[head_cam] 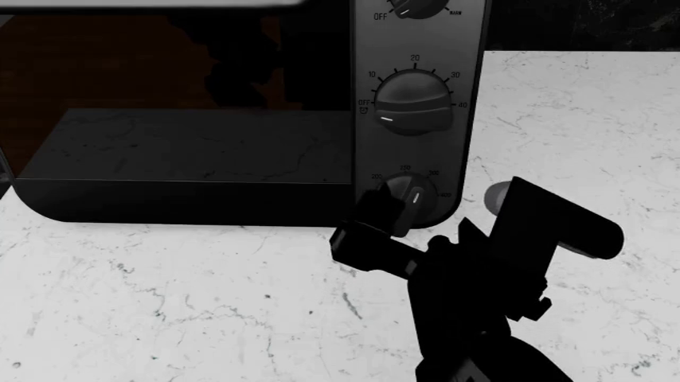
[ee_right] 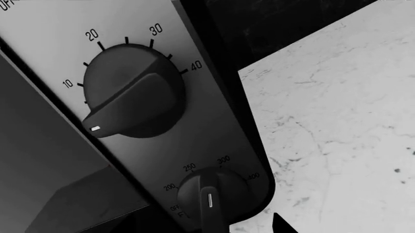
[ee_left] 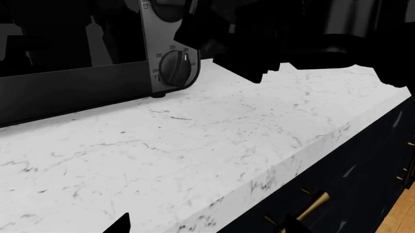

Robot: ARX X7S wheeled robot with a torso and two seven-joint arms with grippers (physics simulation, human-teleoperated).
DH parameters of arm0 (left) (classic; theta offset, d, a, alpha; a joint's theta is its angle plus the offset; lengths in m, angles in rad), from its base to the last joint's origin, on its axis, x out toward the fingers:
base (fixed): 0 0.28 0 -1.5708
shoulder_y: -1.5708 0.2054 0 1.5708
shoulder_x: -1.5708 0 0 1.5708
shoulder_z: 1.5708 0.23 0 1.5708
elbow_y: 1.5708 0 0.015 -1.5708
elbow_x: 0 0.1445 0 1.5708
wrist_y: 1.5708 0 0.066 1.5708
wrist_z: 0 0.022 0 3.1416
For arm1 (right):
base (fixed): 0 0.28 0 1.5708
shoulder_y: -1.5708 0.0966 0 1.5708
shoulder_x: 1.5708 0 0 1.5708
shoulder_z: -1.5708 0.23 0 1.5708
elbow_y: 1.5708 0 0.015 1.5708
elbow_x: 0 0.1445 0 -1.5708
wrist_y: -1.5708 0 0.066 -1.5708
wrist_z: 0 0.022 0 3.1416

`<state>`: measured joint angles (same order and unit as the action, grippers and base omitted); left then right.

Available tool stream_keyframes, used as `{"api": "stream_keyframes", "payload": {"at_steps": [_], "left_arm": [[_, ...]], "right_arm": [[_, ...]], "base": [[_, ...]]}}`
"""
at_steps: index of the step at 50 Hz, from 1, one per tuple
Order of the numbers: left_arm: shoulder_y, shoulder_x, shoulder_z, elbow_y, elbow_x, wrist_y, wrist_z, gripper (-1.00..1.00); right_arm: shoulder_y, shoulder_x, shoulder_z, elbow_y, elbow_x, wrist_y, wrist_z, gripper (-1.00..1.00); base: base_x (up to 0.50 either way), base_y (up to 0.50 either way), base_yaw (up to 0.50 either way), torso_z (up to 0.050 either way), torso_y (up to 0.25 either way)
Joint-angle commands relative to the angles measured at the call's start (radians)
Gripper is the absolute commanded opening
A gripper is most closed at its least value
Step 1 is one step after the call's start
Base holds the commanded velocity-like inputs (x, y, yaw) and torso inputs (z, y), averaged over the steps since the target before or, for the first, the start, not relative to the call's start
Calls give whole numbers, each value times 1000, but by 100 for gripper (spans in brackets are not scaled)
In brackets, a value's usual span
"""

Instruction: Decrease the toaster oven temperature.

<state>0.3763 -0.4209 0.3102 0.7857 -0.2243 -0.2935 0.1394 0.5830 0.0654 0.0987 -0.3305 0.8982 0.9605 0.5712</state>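
Note:
The toaster oven (head_cam: 191, 151) is glossy black with a dark glass door and a grey control strip (head_cam: 415, 72) carrying black dials. Its lowest dial (head_cam: 415, 195), marked 200 to 400, has its white mark pointing at about 300. It also shows in the right wrist view (ee_right: 209, 194) and the left wrist view (ee_left: 176, 68). My right gripper (head_cam: 396, 213) is right at this dial, jaws open on either side of it; one fingertip (ee_right: 279, 224) shows clear of the knob. My left gripper (ee_left: 206, 227) is open and empty over the counter's front edge, out of the head view.
The oven stands on a white marble counter (head_cam: 159, 302). Above the lowest dial is a timer dial (ee_right: 133, 94) marked 10 to 40. Dark drawers with brass handles (ee_left: 312, 206) sit under the counter edge, with wood floor (ee_left: 399, 221) beyond.

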Motion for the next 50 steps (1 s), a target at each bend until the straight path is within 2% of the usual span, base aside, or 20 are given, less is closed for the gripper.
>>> {"api": "stream_keyframes", "payload": {"at_steps": [1,17,50], "left_arm": [[-8,10,-12,-12,3,4,12,100],[-8,8,-8,-20,5,17,4,100],[-5,-1,3,-34,1,38,-5,100]], "right_arm": [[27,11,-31,57,-43,-29,-2,100],[65,40,-112,144,-84,-61,-31,100],[92,60,-159,237,-89,-109,-50,100]], "base": [[0,0,0,0,0],[0,0,0,0,0],[0,0,0,0,0]]}}
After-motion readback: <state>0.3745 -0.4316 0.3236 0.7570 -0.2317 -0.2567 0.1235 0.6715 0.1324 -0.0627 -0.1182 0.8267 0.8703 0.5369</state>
